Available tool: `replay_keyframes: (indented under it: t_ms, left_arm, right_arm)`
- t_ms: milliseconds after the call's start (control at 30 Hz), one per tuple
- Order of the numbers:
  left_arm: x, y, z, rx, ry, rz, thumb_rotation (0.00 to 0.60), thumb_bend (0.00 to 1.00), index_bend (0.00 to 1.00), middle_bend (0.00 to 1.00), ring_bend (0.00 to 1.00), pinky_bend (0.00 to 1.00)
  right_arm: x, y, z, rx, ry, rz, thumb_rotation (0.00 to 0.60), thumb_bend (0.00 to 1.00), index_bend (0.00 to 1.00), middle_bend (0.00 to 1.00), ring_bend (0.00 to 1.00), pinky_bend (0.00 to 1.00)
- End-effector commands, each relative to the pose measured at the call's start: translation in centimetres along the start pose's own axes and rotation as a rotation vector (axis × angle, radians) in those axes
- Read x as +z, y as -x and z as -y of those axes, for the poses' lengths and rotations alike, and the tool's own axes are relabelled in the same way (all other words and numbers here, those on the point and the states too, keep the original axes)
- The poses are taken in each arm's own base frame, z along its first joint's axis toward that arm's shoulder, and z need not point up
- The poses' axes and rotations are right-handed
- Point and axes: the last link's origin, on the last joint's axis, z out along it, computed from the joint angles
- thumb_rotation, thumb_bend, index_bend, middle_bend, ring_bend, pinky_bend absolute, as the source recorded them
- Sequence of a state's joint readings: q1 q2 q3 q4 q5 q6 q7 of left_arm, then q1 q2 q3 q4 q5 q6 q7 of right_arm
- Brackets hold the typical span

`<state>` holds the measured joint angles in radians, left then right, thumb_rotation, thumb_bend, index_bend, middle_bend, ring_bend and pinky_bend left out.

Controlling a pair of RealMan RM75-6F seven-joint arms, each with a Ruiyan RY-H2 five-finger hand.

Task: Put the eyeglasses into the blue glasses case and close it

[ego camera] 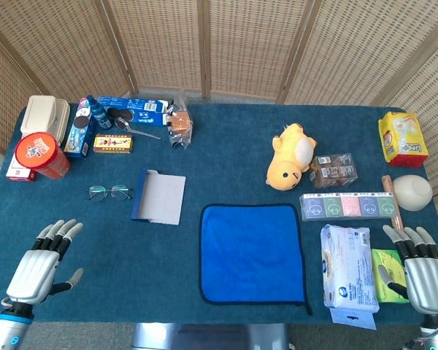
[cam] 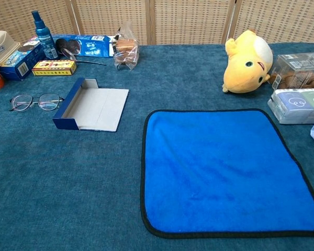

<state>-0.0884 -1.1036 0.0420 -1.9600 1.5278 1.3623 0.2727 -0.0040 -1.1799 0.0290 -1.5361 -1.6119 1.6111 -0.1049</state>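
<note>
The eyeglasses (ego camera: 109,192) (cam: 35,101) lie unfolded on the table, just left of the blue glasses case (ego camera: 159,197) (cam: 91,110). The case lies open, its pale lining facing up and its blue wall on the side toward the glasses. My left hand (ego camera: 42,262) hovers at the front left corner, fingers spread, holding nothing, well short of the glasses. At the front right edge my right hand (ego camera: 422,271) is open too, beside a green packet. Neither hand shows in the chest view.
A blue cloth (ego camera: 252,251) lies at centre front. Snack boxes, a spray bottle (ego camera: 97,113) and a red tub (ego camera: 40,155) crowd the back left. A yellow plush (ego camera: 293,155), a tissue pack (ego camera: 348,272) and small boxes sit on the right.
</note>
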Motion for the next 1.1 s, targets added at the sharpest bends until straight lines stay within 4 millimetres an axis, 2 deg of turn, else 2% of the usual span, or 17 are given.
replay_keyframes:
  t_ms: [33,267,367,500,733,1100]
  left_arm:
    - [1.2,-0.6,0.5,0.009,-0.004,0.019,0.565,0.28,0.02,0.07,0.01,0.06]
    - [4.0,-1.0,1.2,-0.028,-0.014,0.085,0.567,0.28,0.01,0.07,0.01,0.06]
    - [6.4,-1.0,1.7,-0.047,-0.022,0.119,0.569,0.28,0.01,0.07,0.01,0.06]
    - [8.4,-1.3,1.6,-0.082,-0.018,0.140,0.562,0.28,0.01,0.07,0.01,0.08]
    - [12.4,-2.0,0.3,-0.250,0.014,0.193,0.557,0.28,0.01,0.08,0.02,0.12]
    - [16.4,-2.1,-1.1,-0.407,0.026,0.280,0.561,0.28,0.02,0.08,0.02,0.11]
  right_arm:
    - [0.0,0.1,0.0,0.003,0.002,0.001,0.567,0.31,0.16,0.24,0.18,0.14]
    - [0.2,0.4,-0.2,0.001,0.010,0.006,0.568,0.31,0.16,0.24,0.18,0.14]
    - [0.3,0.4,-0.2,0.002,0.012,0.007,0.563,0.31,0.16,0.24,0.18,0.14]
    - [0.3,0.3,-0.3,-0.005,0.015,0.008,0.565,0.31,0.16,0.24,0.18,0.14]
    - [-0.3,0.1,-0.7,-0.005,0.039,0.004,0.568,0.31,0.16,0.24,0.18,0.14]
    - [-0.7,-0.1,-1.1,-0.008,0.053,-0.003,0.567,0.31,0.16,0.24,0.18,0.14]
